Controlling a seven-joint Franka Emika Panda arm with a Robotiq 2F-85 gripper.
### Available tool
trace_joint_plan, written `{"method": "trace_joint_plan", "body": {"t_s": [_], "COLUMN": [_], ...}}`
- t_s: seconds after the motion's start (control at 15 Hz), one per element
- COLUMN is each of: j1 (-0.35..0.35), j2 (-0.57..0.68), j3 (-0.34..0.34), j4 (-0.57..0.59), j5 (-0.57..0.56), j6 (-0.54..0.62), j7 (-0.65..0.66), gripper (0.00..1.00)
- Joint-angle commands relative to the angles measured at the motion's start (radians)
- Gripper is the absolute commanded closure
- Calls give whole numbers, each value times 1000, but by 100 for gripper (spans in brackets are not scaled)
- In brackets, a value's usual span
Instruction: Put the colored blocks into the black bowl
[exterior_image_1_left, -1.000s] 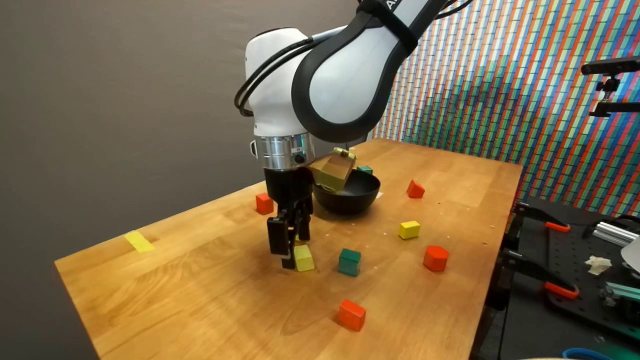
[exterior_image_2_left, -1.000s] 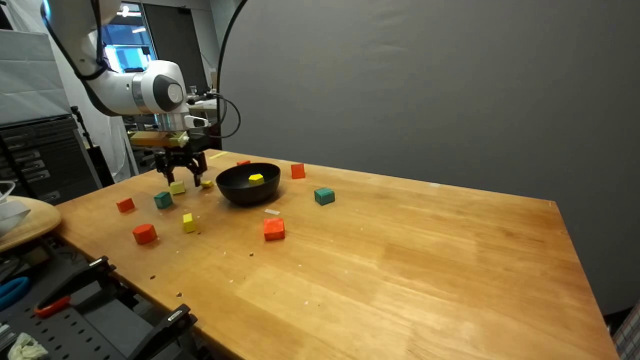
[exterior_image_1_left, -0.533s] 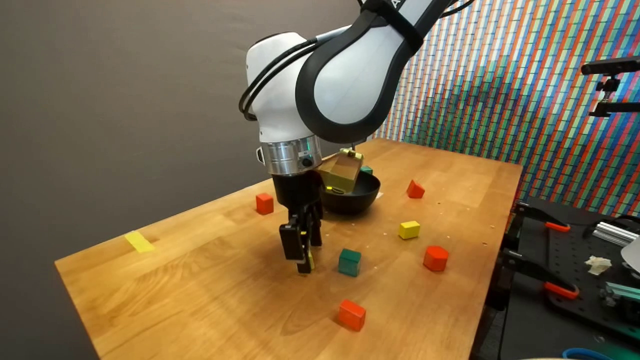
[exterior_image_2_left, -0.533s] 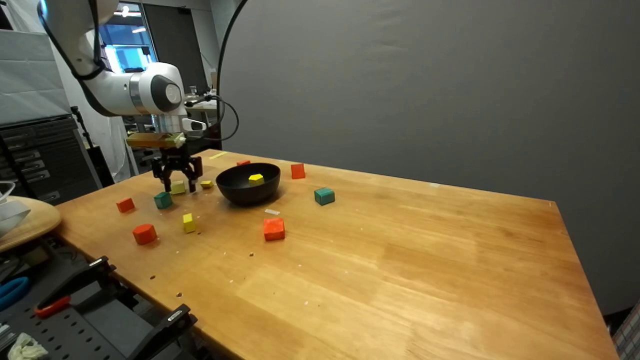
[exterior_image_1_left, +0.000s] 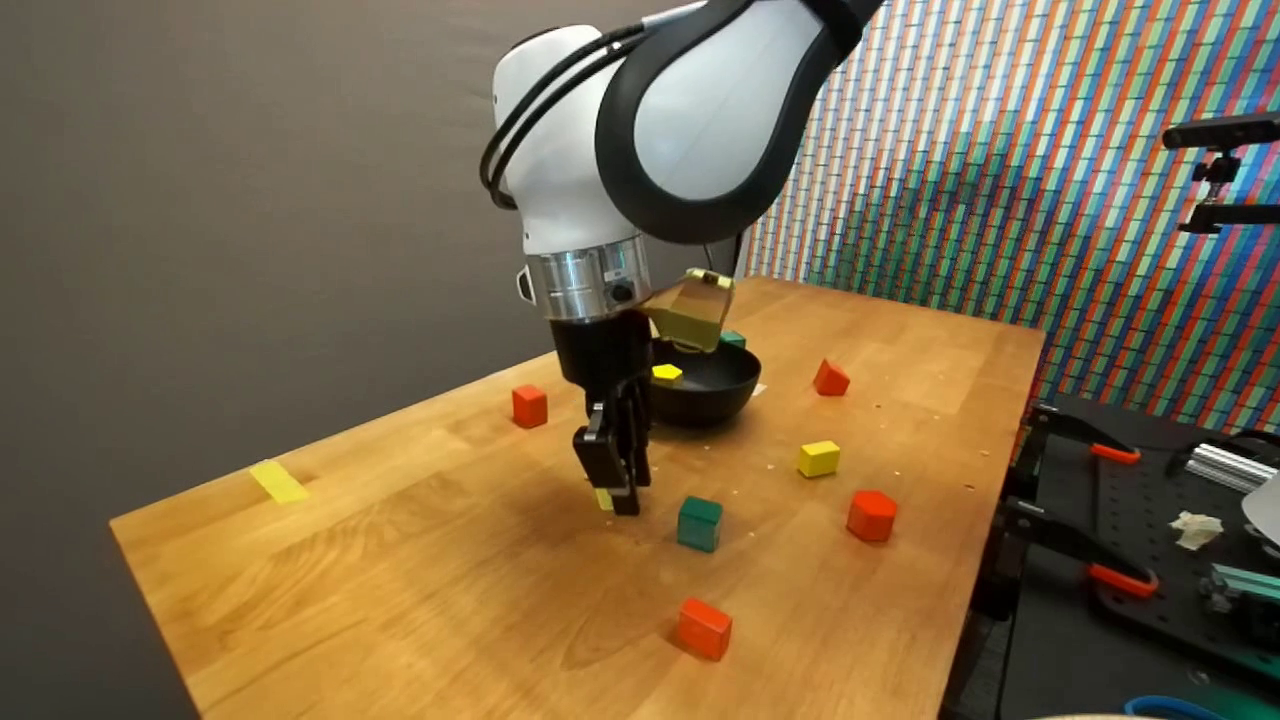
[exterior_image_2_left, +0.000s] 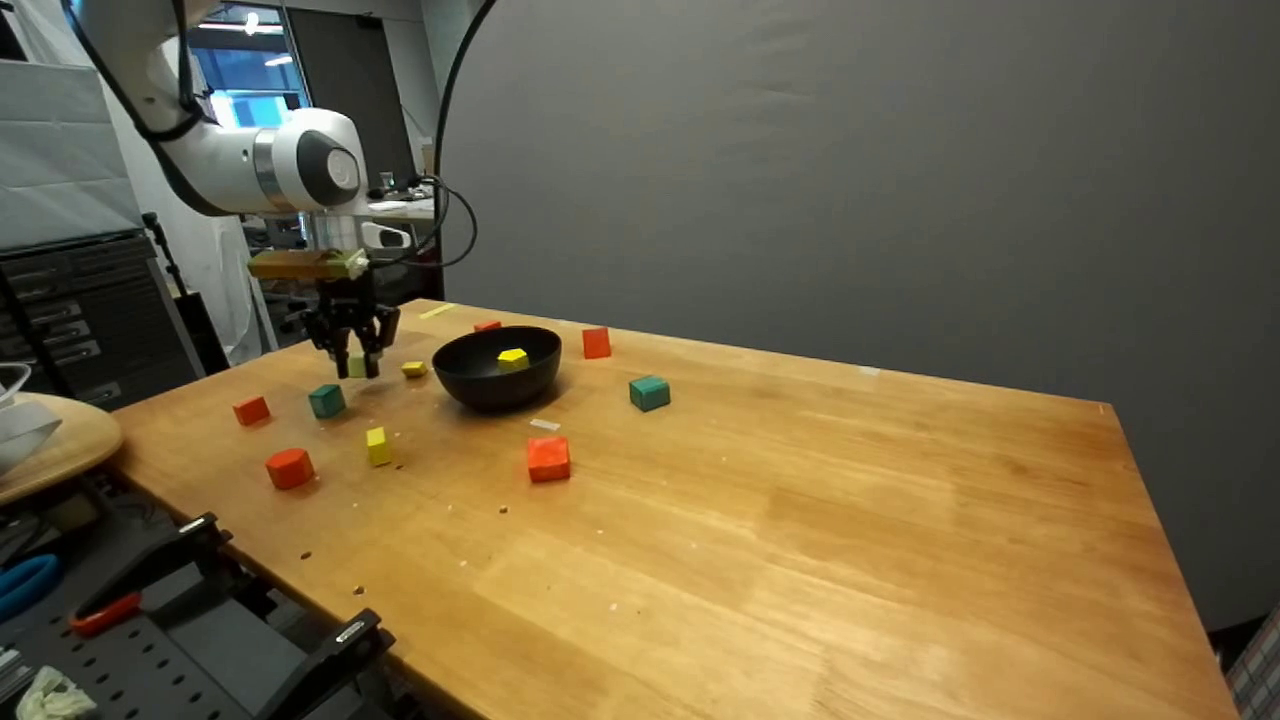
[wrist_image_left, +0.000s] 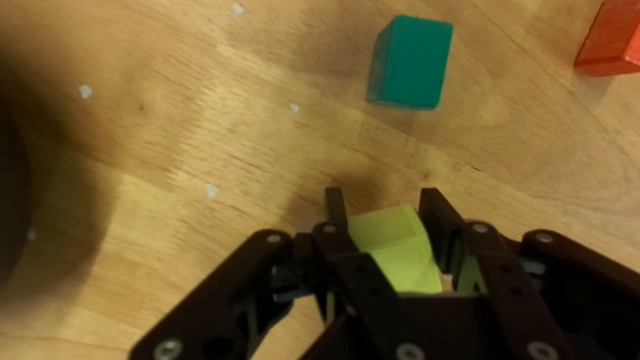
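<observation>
the gripper (wrist_image_left: 382, 200) pinches a pale yellow block (wrist_image_left: 407, 257) near the black bowl (exterior_image_2_left: 490, 395), seemingly just off the bench (exterior_image_2_left: 800, 550). one bright yellow block (exterior_image_2_left: 513, 359) sits inside the bowl; the other blocks (exterior_image_2_left: 548, 460) lie outside, around it. i'd say this is the lift; next it should rise higher than the bowl, swing over its middle and let go.

My arm (exterior_image_1_left: 725, 105) slants in from the top right of an exterior view, bending down at the wrist (exterior_image_1_left: 580, 180). Silver collar (exterior_image_1_left: 588, 281) under it, then my gripper (wrist_image_left: 381, 210), pointing down, near vertical. Wrist view: I have both fingers (wrist_image_left: 336, 206) clamped in a grip, roughly parallel, tips apart.
</observation>
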Motion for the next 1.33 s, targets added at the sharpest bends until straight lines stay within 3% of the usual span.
{"method": "trace_joint_plan", "body": {"t_s": [0.0, 0.2, 0.4, 0.8, 1.2, 1.27], "j1": [-31, -61, -149, -300, -311, -311], "j2": [-214, -349, -440, -354, -298, -292], "j3": [-21, -78, -124, -148, -110, -102], "j4": [-154, -257, -332, -303, -297, -297], "j5": [-38, -97, -122, -63, -3, 7], "j6": [-42, 7, 44, 143, 169, 167], "j7": [15, 100, 108, 9, -52, -60], "gripper": [76, 76, 76, 76, 76, 58]}}
